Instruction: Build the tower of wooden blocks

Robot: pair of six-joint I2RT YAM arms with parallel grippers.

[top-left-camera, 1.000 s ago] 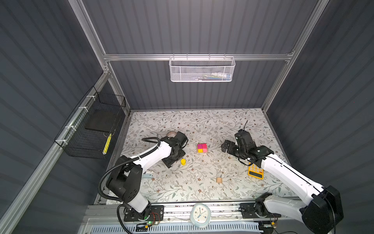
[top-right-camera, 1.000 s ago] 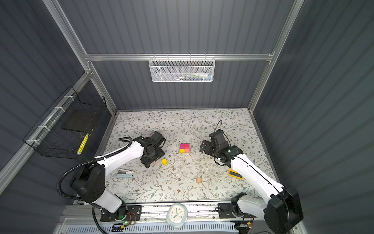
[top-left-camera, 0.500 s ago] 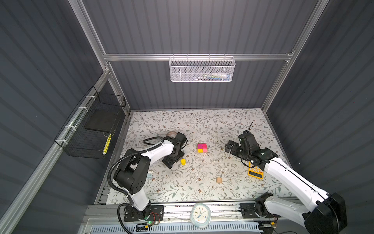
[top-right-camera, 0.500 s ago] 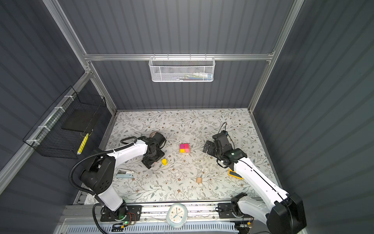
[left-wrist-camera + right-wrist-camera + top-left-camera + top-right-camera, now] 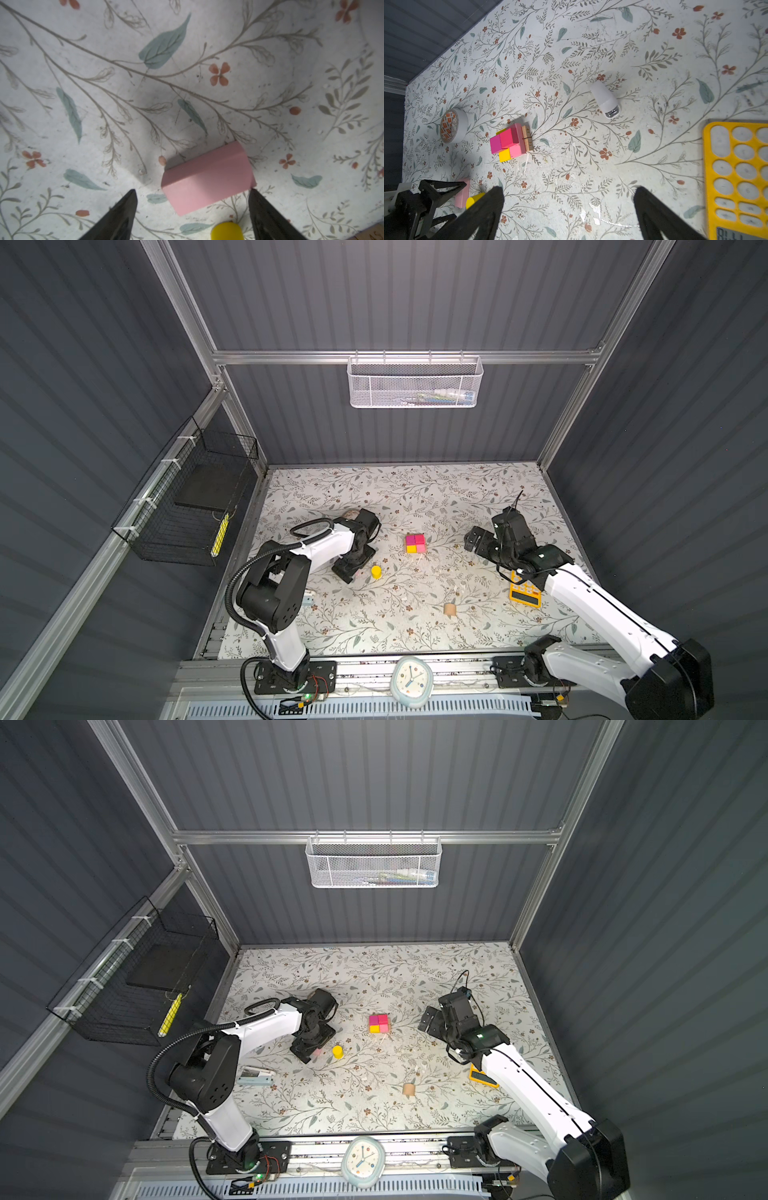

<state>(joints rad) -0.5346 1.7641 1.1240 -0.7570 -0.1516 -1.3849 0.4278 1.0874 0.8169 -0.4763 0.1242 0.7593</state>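
Note:
The tower (image 5: 415, 543) (image 5: 379, 1023) stands mid-table, and in the right wrist view it (image 5: 510, 141) shows magenta cubes on pink, yellow and tan bars. A loose pink block (image 5: 207, 178) (image 5: 462, 193) lies flat on the table. My left gripper (image 5: 191, 192) (image 5: 351, 569) (image 5: 311, 1048) hangs low over it, open, with one fingertip at its corner. A yellow cylinder (image 5: 376, 571) (image 5: 337, 1051) (image 5: 226, 230) stands right beside them. A tan cylinder (image 5: 449, 609) (image 5: 409, 1088) lies nearer the front. My right gripper (image 5: 568, 189) (image 5: 473, 539) (image 5: 428, 1025) is open and empty, to the right of the tower.
A yellow-orange calculator (image 5: 525, 593) (image 5: 737, 176) lies under my right forearm. The right wrist view shows a small white item (image 5: 605, 99) and a tape roll (image 5: 451, 125) on the flowered table. A pale flat item (image 5: 255, 1076) lies by the left arm's base. Baskets hang on the walls.
The left arm's elbow has swung up and in while its gripper stays low over the pink block. The right gripper has drawn slightly to the right, away from the tower.

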